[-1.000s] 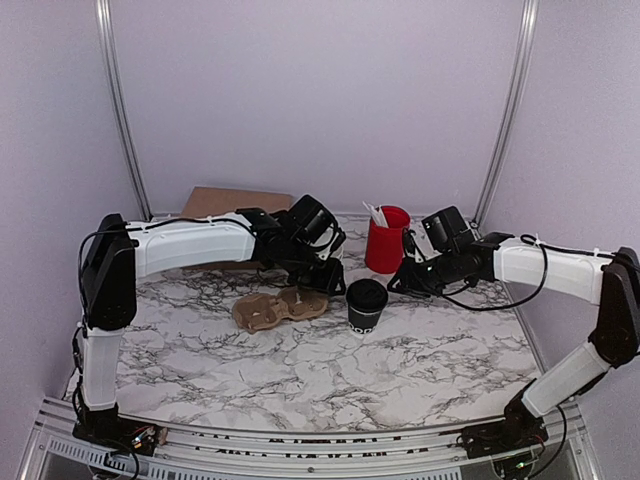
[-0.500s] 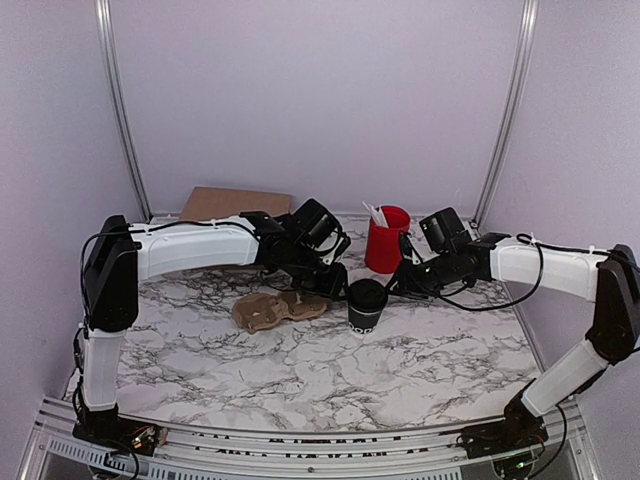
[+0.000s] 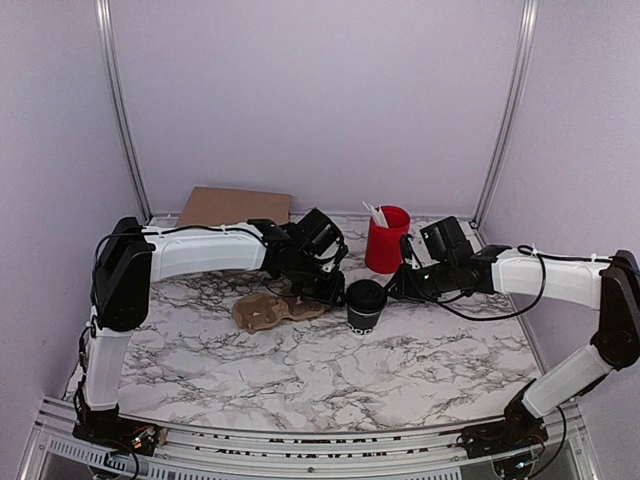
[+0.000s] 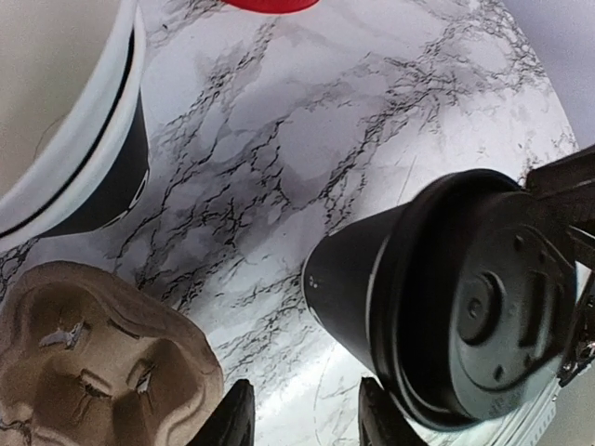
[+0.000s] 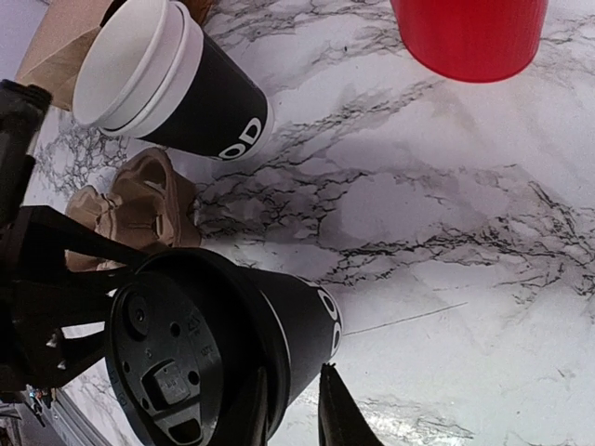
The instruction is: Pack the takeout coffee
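Note:
The takeout coffee [image 3: 366,305], a black cup with white lettering and a black lid, stands upright on the marble table. It also shows in the left wrist view [image 4: 446,297] and the right wrist view [image 5: 214,348]. A brown pulp cup carrier [image 3: 270,310] lies just left of it. My left gripper [image 3: 325,287] is open and empty, low between the carrier [image 4: 93,362] and the cup; its fingertips [image 4: 234,420] touch neither. My right gripper [image 3: 397,286] is close against the cup's right side, jaws narrowly apart, with one finger [image 5: 339,413] beside the cup wall.
A red cup of utensils [image 3: 386,238] stands behind the coffee. A stack of lidless black cups with white rims [image 5: 167,79] stands behind the carrier, under the left arm. A flat brown bag [image 3: 235,207] lies at the back left.
My right gripper has hardly moved from the coffee cup's side. My left gripper has moved slightly down. The cup and the carrier have not moved.

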`<move>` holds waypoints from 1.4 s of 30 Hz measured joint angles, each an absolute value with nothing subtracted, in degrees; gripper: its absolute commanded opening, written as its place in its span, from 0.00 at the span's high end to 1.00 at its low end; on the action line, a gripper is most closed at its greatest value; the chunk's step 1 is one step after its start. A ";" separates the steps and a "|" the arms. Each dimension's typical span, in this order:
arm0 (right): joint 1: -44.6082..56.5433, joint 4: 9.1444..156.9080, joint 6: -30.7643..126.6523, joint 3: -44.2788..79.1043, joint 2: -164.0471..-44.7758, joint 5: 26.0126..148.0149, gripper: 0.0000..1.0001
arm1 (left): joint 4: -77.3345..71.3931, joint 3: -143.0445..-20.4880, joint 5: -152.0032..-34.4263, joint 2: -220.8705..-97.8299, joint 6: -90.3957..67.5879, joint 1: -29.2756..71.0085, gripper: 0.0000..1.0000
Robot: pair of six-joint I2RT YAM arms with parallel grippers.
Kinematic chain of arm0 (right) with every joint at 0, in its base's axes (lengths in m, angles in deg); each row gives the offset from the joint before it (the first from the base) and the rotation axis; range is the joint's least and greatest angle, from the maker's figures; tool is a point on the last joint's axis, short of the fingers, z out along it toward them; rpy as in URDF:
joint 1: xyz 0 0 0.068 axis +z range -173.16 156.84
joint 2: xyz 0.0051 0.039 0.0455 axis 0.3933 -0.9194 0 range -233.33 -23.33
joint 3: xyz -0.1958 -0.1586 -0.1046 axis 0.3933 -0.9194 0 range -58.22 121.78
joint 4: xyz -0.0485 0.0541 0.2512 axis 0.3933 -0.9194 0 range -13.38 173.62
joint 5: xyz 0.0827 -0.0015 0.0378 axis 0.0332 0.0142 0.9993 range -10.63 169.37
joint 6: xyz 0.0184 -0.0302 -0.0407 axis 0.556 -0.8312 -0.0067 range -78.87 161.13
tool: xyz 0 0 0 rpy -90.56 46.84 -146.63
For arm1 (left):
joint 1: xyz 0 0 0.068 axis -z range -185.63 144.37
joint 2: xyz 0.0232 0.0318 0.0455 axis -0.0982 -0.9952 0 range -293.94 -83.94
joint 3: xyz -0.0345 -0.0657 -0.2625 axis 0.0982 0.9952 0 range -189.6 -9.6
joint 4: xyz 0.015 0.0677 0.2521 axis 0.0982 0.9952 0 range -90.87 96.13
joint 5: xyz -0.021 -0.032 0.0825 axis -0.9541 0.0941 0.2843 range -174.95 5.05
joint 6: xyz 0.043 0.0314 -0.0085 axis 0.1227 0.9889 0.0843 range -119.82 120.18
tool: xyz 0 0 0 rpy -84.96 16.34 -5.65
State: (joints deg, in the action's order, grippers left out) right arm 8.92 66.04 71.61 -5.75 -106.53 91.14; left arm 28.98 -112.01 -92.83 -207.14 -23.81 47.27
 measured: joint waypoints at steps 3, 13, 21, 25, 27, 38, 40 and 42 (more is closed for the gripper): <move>10.55 68.11 73.14 -6.98 -106.09 89.92 0.81 | 29.02 -112.01 -92.55 -209.28 -23.83 47.25 0.61; 12.24 66.58 76.13 -7.28 -104.74 85.88 0.79 | 29.00 -113.67 -91.78 -210.24 -23.79 47.18 0.61; 12.57 62.87 76.94 -5.64 -104.71 84.52 0.79 | 28.96 -113.25 -89.88 -208.23 -23.55 46.92 0.61; 12.63 62.43 77.12 -5.47 -104.71 84.39 0.79 | 28.91 -111.61 -88.79 -205.52 -23.55 46.40 0.60; 12.63 61.91 77.16 -5.23 -104.71 84.39 0.79 | 28.93 -110.91 -88.48 -204.43 -23.55 46.00 0.60; 12.63 60.46 77.16 -4.51 -104.80 84.48 0.79 | 28.91 -109.98 -91.57 -201.11 -23.38 45.39 0.59; 12.65 60.40 77.16 -4.27 -104.96 84.52 0.79 | 28.96 -109.98 -92.66 -201.11 -23.33 45.63 0.59; 12.65 60.25 77.16 -3.90 -105.26 84.63 0.79 | 28.96 -110.00 -93.53 -201.11 -23.22 45.92 0.59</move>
